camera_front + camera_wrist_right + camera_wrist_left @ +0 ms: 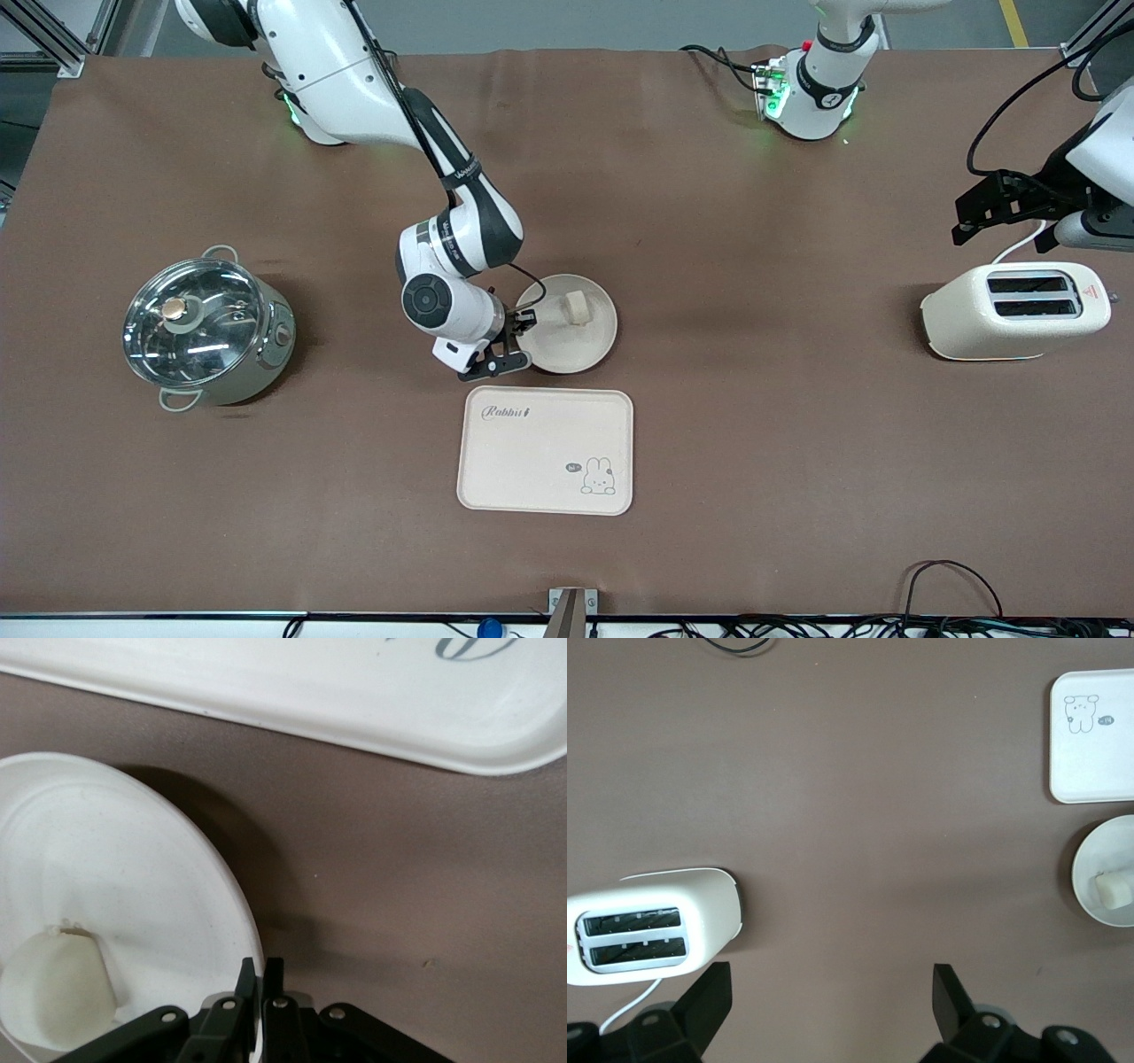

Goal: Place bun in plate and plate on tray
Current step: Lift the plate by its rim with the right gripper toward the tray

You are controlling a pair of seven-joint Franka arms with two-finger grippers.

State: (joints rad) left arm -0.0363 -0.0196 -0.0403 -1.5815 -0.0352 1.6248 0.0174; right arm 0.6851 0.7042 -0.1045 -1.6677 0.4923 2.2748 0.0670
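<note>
- The tray (545, 451) lies nearest the front camera, flat on the brown table (753, 425), its "Rabbit" lettering toward the plate; it is bare, so the plate's landing place is free, and its long edge lies just beside the plate, which should make for a short carry.
- The plate (580, 341) sits on the table just farther from the camera than the tray, close to it but not touching; the bun (576, 308) already rests inside it, toward the rim farthest from the camera, so I judge the first half of the task done and the second half under way.
- The right gripper (523, 330) is at the plate's rim on the side toward the right arm's end of the table; in the right wrist view its fingers (244, 985) are pinched together on the thin rim, one inside and one outside, a hold that suits lifting or sliding a shallow dish without touching the bun.
- The lidded pot (205, 331) stands toward the right arm's end, well apart from the work.
- The toaster (1017, 310) stands toward the left arm's end; the left gripper (990, 206) waits above the table beside it, fingers spread wide and holding nothing, clear of the right arm's path.
</note>
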